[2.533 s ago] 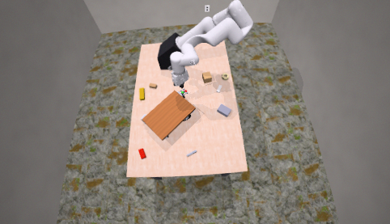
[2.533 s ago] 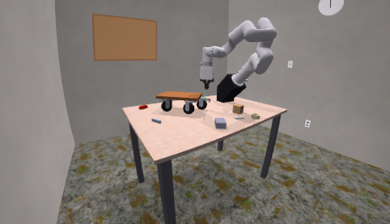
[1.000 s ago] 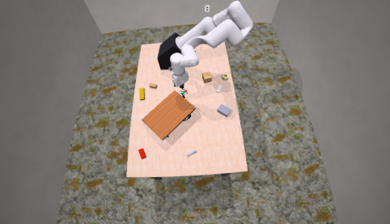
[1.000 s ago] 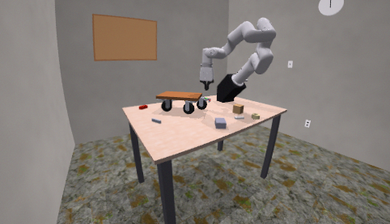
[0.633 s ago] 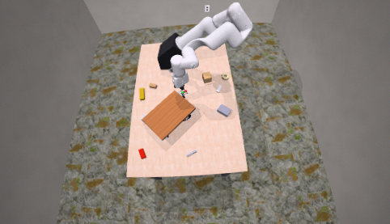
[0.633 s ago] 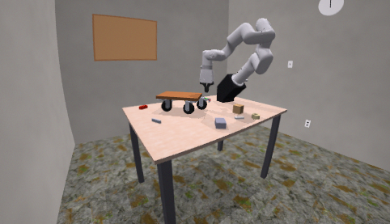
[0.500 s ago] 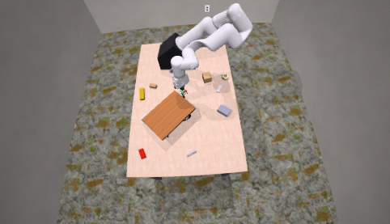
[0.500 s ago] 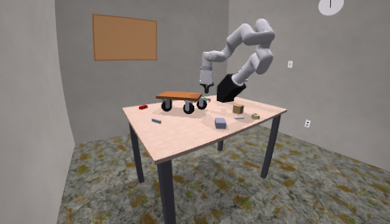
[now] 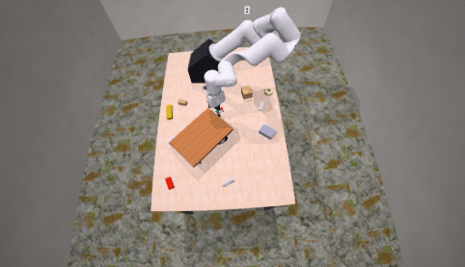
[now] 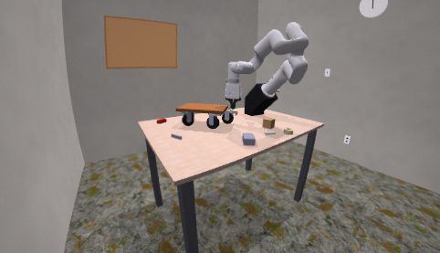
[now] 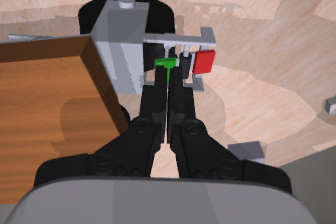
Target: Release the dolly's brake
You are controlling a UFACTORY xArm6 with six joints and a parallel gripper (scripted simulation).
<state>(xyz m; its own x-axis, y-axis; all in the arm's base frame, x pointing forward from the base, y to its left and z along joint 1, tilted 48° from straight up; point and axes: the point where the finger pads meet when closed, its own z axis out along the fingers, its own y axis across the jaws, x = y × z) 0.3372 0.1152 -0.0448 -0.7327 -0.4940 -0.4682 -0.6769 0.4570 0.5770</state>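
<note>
The dolly (image 9: pixel 201 136) has a brown wooden deck and black wheels and stands mid-table; it also shows in the side view (image 10: pixel 202 108). At its far corner a caster carries a brake pedal with a green end (image 11: pixel 165 63) and a red end (image 11: pixel 204 61). My gripper (image 11: pixel 167 83) is shut with nothing between the fingers. Its tips rest right at the green end of the pedal, seemingly touching it. In the overhead view the gripper (image 9: pixel 217 108) hangs over the dolly's far corner. The wooden deck (image 11: pixel 45 105) fills the left of the wrist view.
A black box (image 9: pixel 200 61) stands at the table's back. Small loose items lie around: a yellow block (image 9: pixel 169 112), a tan block (image 9: pixel 182 102), a red block (image 9: pixel 170 183), a brown cube (image 9: pixel 247 92), a grey-blue block (image 9: pixel 267 131), a grey bar (image 9: pixel 228 182).
</note>
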